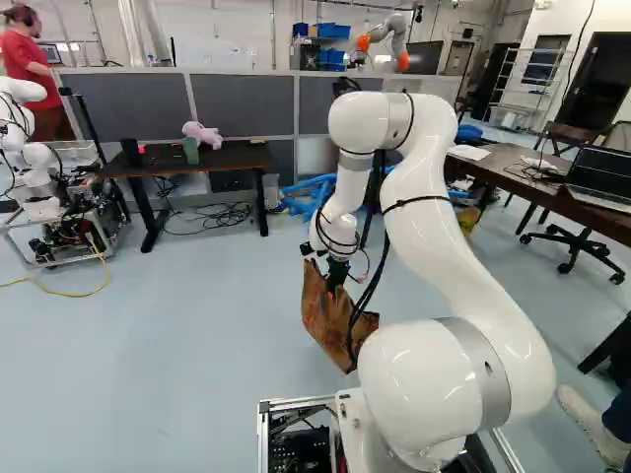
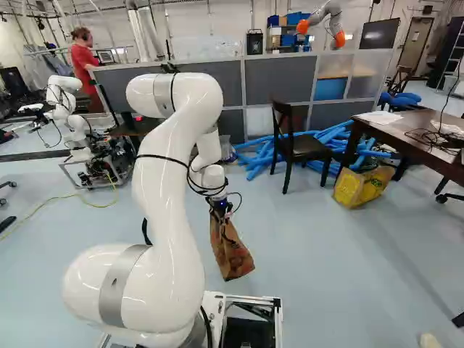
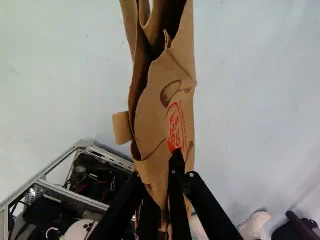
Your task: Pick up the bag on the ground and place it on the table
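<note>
- Left base view: the fingers (image 1: 337,272) are gripping the bag (image 1: 323,320), which is hanging tilted below them; a dark counter (image 1: 237,156) is standing well beyond them.
- Right base view: a chair (image 2: 308,148) is standing beyond the fingers.
- Wrist view: the fingers are standing nearly together, pinching the bag, its body reaching ahead of them.

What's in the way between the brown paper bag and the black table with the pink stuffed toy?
Nothing visible stands between the bag and that table; some thin black cables just lie underneath it.
</note>
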{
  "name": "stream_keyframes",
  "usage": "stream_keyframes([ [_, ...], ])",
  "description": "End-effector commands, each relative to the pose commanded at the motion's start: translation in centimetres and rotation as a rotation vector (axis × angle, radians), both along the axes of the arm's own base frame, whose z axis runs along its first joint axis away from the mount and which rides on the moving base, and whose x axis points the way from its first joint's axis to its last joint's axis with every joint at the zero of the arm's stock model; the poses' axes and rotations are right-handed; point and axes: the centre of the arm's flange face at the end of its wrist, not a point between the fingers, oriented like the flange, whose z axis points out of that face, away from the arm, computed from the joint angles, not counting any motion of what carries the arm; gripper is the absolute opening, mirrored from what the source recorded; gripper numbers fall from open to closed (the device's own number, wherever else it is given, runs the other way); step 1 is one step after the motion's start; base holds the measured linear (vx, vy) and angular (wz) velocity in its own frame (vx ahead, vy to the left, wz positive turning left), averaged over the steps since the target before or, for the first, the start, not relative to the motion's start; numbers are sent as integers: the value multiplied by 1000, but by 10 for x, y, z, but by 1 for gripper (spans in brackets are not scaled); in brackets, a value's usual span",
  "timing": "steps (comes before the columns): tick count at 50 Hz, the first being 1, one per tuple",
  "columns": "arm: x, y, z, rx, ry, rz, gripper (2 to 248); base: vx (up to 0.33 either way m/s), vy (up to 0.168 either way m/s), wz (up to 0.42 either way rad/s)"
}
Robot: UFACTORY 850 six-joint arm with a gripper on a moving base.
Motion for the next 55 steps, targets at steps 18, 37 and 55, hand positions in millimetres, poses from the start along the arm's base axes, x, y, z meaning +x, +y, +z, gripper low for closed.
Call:
stream_keyframes([
  [18, -20, 13, 27, 0, -4, 29, 21, 0, 0, 0],
  [37, -44, 27, 55, 0, -14, 62, 21, 0, 0, 0],
  [55, -71, 34, 82, 1, -26, 82, 21, 0, 0, 0],
])
